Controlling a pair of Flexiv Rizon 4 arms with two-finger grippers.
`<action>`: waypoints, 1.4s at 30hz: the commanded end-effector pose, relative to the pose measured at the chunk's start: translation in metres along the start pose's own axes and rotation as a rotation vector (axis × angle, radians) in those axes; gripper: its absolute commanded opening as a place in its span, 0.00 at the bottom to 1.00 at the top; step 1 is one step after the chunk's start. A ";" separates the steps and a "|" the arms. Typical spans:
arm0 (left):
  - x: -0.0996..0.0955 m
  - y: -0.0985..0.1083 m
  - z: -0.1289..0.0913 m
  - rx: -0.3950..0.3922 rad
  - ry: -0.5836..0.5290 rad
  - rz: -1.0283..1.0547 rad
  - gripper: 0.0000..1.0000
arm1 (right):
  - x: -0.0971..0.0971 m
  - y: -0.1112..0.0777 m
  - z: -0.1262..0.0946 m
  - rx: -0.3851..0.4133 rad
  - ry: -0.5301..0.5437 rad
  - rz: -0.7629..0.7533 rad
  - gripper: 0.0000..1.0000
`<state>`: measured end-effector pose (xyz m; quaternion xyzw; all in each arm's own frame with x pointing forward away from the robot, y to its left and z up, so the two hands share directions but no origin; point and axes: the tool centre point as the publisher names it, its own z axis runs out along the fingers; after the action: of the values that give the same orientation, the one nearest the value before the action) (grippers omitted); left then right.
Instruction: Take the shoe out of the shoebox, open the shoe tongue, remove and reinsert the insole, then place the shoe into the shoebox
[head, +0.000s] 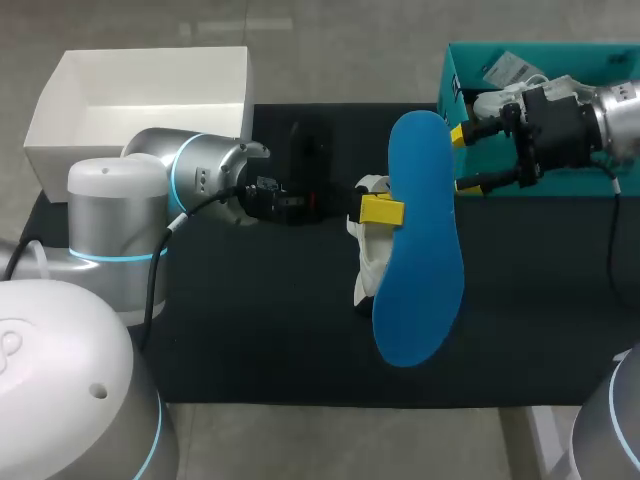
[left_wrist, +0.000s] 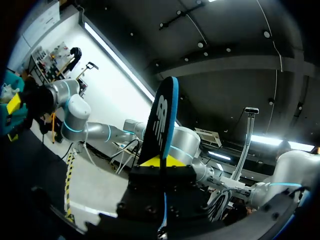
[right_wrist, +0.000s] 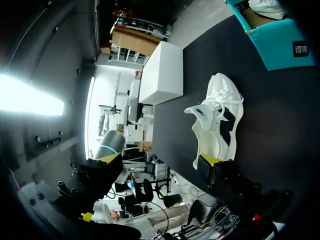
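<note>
Blue insole is held edge-up, pinched by L gripper, prob. for refitting into white shoe standing on its sole underneath, w/ R gripper spread empty beside teal shoebox.

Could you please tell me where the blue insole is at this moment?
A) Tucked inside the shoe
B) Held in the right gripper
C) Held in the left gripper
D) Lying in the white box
C: the left gripper is shut on the blue insole, holding it out of the white shoe that lies on the mat, while the right gripper is open and empty.
</note>
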<state>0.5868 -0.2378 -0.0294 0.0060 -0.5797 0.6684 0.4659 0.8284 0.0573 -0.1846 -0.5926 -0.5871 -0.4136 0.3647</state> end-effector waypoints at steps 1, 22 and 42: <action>-0.005 0.001 -0.003 -0.032 -0.044 0.076 0.00 | 0.010 -0.009 -0.008 -0.036 0.094 0.075 1.00; -0.042 -0.008 -0.040 -0.419 -0.500 0.841 0.00 | 0.019 -0.007 -0.007 -0.027 0.104 0.073 1.00; -0.091 -0.011 -0.067 -0.502 -0.374 1.444 0.00 | 0.019 -0.009 0.003 -0.025 0.140 0.084 1.00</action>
<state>0.6721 -0.2332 -0.0835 -0.2509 -0.7240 0.6324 -0.1135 0.8185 0.0651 -0.1659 -0.5905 -0.5308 -0.4445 0.4146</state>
